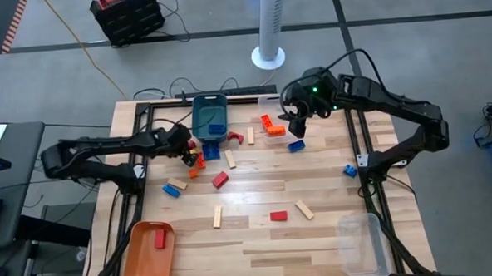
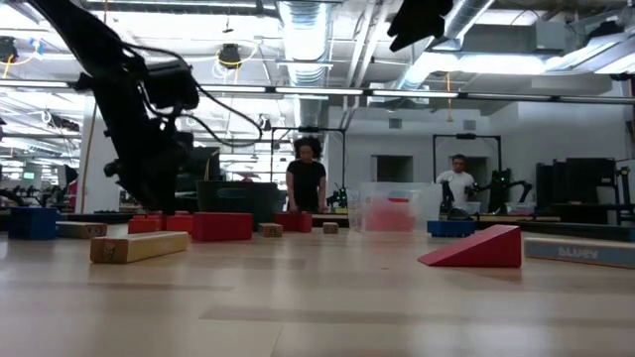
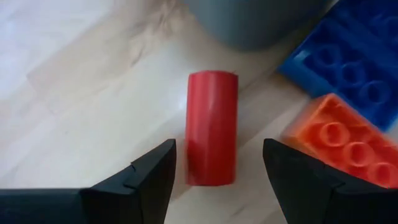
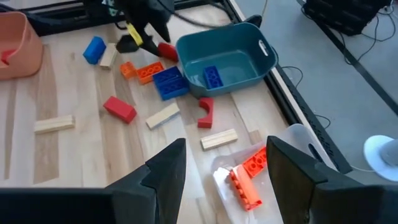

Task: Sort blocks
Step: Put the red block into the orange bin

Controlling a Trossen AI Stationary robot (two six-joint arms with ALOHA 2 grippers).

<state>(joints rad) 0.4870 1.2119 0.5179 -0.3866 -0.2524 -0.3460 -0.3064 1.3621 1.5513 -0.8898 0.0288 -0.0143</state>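
Note:
My left gripper (image 3: 217,180) is open, low over the table beside the teal bin (image 1: 210,116). A red block (image 3: 211,127) lies flat on the wood between its two fingers, which stand on either side without touching it. A blue studded brick (image 3: 354,56) and an orange studded brick (image 3: 345,143) lie close by. My right gripper (image 4: 227,180) is open and empty, raised above the table's far right part (image 1: 298,127). Red, blue and light wood blocks (image 1: 220,179) lie scattered on the table, among them a red arch (image 4: 205,112).
The teal bin holds a blue brick (image 4: 212,76). A clear bin (image 4: 245,174) below my right gripper holds orange bricks. An orange bin (image 1: 149,250) at the near left corner holds a red block. Another clear bin (image 1: 363,245) stands at the near right corner. People stand in the room beyond.

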